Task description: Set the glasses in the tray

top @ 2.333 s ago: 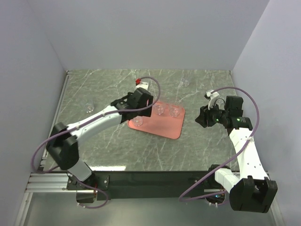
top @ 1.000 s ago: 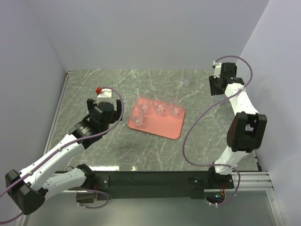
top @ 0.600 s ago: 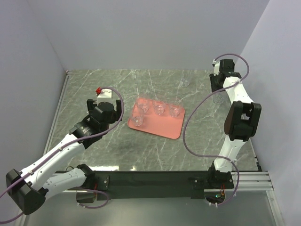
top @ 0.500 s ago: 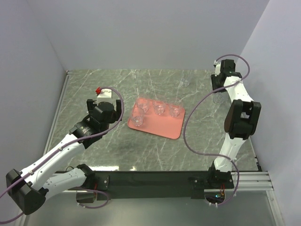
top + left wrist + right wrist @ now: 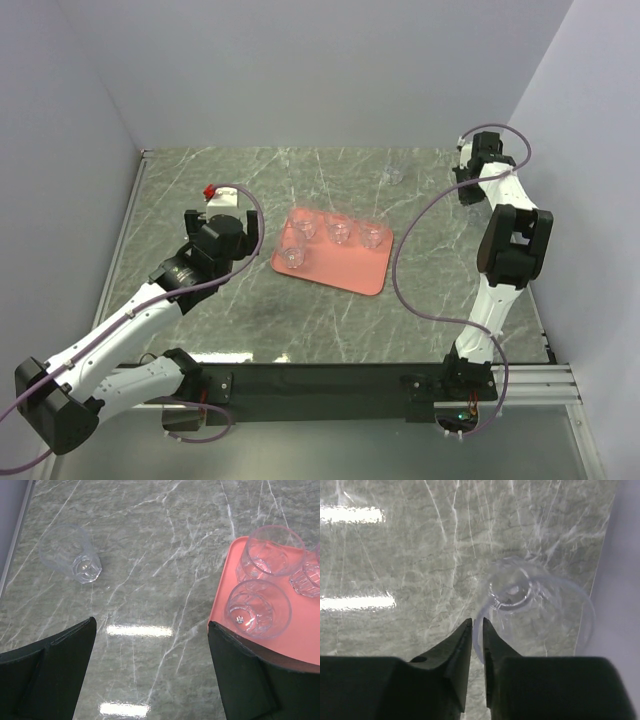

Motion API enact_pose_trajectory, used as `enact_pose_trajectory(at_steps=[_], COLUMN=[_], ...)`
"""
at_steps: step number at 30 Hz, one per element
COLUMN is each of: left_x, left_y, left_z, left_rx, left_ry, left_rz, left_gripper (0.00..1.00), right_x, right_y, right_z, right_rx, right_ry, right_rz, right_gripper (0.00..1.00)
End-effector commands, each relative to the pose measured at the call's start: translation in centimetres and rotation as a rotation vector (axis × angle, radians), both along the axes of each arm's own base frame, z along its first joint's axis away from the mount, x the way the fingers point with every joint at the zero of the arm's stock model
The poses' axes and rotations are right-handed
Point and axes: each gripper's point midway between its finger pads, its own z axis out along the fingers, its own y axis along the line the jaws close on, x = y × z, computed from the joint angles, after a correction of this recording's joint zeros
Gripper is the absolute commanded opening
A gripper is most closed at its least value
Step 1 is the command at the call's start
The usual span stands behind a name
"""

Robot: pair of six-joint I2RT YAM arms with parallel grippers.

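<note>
The salmon-pink tray lies mid-table and holds several clear glasses, among them one at its near left corner. My left gripper hangs open and empty left of the tray. In the left wrist view it is above bare table, with a glass on the table to the far left and the tray with glasses to the right. My right gripper is at the back right by the wall. In the right wrist view it is shut on the rim of a glass.
One more glass stands on the marble table at the back, left of the right gripper. Lilac walls close in the back and both sides; the right wall is right beside the held glass.
The right arm has swung from mid-right to the back right corner and its jaws have closed on the glass there. The left arm drew back left off the tray, then stayed still.
</note>
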Motion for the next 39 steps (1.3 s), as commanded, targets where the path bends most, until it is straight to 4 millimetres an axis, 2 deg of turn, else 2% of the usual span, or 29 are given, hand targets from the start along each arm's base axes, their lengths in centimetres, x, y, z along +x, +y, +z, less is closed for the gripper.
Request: enact_pose_trajectory(at_steps=[1,3,4,7,8,10,11,13,14,15,21,22,24,25,27,28,30,31,32,34,39], left_x=[0.4,0.4,0.4,0.4,0.4,0.4,0.4,0.4,0.4,0.4,0.4,0.3,0.3,0.4,0.3,0.3,0.3,0.3,0.3,0.3,0.4], left_y=[0.0,0.0,0.1,0.1,0.1,0.1,0.1,0.0,0.0,0.0,-0.1,0.0,-0.1,-0.1,-0.1,0.0,-0.1,-0.1,-0.2,-0.1,-0.3], left_z=[0.6,0.5,0.6,0.5,0.5,0.6,0.5,0.6,0.6,0.6,0.8,0.8,0.8,0.8,0.8,0.8,0.9,0.9,0.9,0.9,0.7], left_rx=[-0.003,-0.003,-0.005,-0.004,-0.005,-0.007,-0.006,-0.01,-0.01,-0.011,-0.017,-0.017,-0.018,-0.017,-0.02,-0.021,-0.023,-0.021,-0.023,-0.023,-0.021], left_ry=[-0.024,-0.022,-0.024,-0.024,-0.023,-0.025,-0.024,-0.027,-0.027,-0.026,-0.029,-0.029,-0.029,-0.029,-0.031,-0.029,-0.032,-0.032,-0.031,-0.03,-0.025], left_rz=[0.004,0.005,0.007,0.005,0.003,0.004,0.004,0.001,0.001,0.0,-0.006,-0.004,-0.008,-0.007,-0.008,-0.008,-0.009,-0.008,-0.013,-0.01,-0.013], left_gripper=[0.99,0.99,0.99,0.99,0.99,0.99,0.99,0.99,0.99,0.99,1.0,0.99,0.99,0.99,0.99,0.99,0.99,0.99,0.99,0.99,0.99], right_x=[0.3,0.0,-0.1,-0.6,-0.7,-1.4,-1.4,-2.4,-2.5,-3.3,-6.0,-6.4,-7.5,-7.9,-9.2,-9.6,-11.0,-11.7,-12.4,-13.6,-16.3], right_y=[-0.3,-0.1,0.1,0.5,0.7,1.3,1.5,2.2,2.5,2.9,4.7,5.1,6.0,6.4,7.8,8.3,9.6,10.1,10.7,11.8,15.0], right_z=[0.7,0.6,0.5,0.7,1.4,1.4,2.6,2.6,3.9,3.5,5.0,5.7,5.5,6.4,6.2,7.3,7.2,8.0,7.6,8.5,8.9], right_rx=[-0.001,0.008,0.012,0.03,0.033,0.051,0.05,0.073,0.074,0.081,0.112,0.123,0.15,0.153,0.196,0.196,0.223,0.224,0.234,0.244,0.268], right_ry=[-0.013,-0.01,-0.008,-0.01,-0.026,-0.028,-0.061,-0.069,-0.109,-0.102,-0.172,-0.195,-0.194,-0.222,-0.231,-0.266,-0.273,-0.294,-0.287,-0.311,-0.341], right_rz=[0.014,0.026,0.033,0.055,0.066,0.093,0.104,0.129,0.142,0.159,0.217,0.235,0.261,0.281,0.337,0.361,0.42,0.445,0.47,0.535,0.703], right_gripper=[0.15,0.1,0.05,0.01,0.0,0.0,0.0,0.0,0.0,0.0,0.0,0.0,0.0,0.0,0.0,0.0,0.0,0.0,0.0,0.0,0.0])
